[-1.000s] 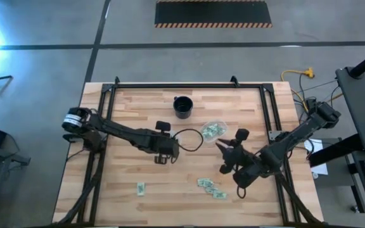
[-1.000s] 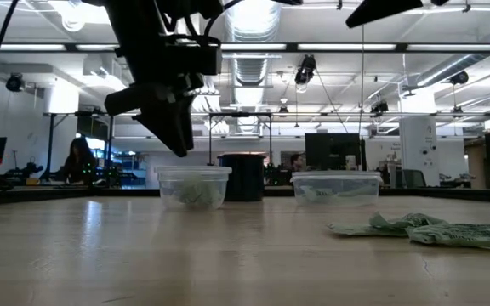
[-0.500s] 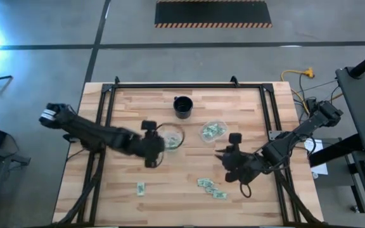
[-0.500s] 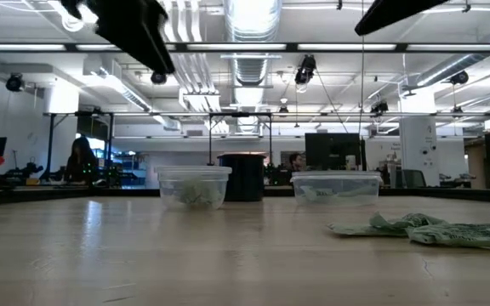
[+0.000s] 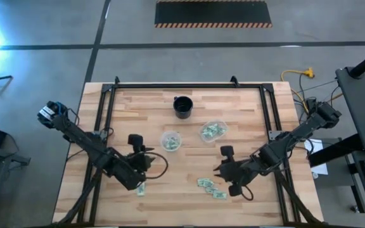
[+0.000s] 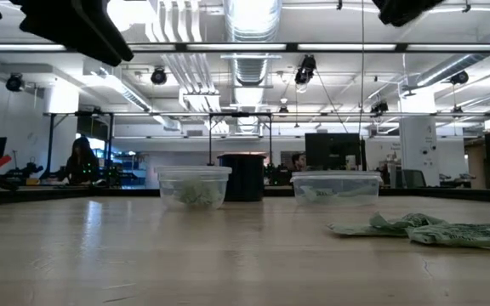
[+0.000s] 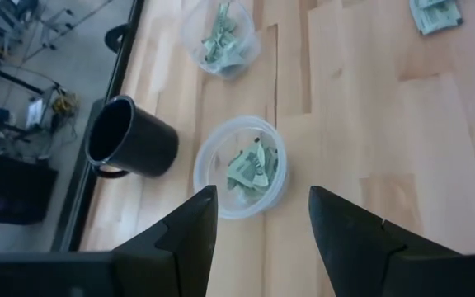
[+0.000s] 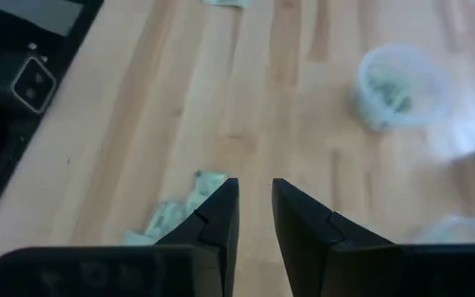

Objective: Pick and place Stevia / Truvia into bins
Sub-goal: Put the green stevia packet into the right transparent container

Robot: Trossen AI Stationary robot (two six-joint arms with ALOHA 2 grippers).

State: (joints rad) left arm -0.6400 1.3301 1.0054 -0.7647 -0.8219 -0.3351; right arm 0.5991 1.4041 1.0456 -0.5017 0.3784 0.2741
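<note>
A wooden counter point(image 5: 125, 107) is seen from above, with two dark arms reaching in from 9 and 3 o'clock. Near the centre stand two small clear cups: the left cup point(image 5: 170, 140) holds a few crumpled green and white packets, and the right cup point(image 5: 213, 130), just toward 2 o'clock from it, holds several more. A black cup point(image 5: 182, 106) stands at 12 o'clock from the pair, apart from both; what is in it cannot be made out. From counter height the left cup point(image 6: 194, 186) and right cup point(image 6: 336, 187) both show packets lying low against their translucent walls, with the black cup point(image 6: 246, 177) behind and between them. The left gripper point(image 5: 136, 170) hovers at about 7 o'clock from the cups, well apart from them, its fingers point(image 7: 184, 235) spread open and empty; between them its wrist camera looks onto the left cup point(image 7: 242, 167), with the black cup point(image 7: 130, 139) beside it and the right cup point(image 7: 222, 37) farther on. A single loose packet point(image 5: 140, 189) lies on the counter just by that gripper. The right gripper point(image 5: 221, 172) sits at about 5 o'clock from the cups, its fingers point(image 8: 214, 219) narrowed to a slim gap with nothing between them, above and just to one side of a small loose pile of packets point(image 5: 211, 187). That pile point(image 8: 178, 211) shows just beside the fingertips in its wrist camera, with a clear cup point(image 8: 400, 86) farther off.
</note>
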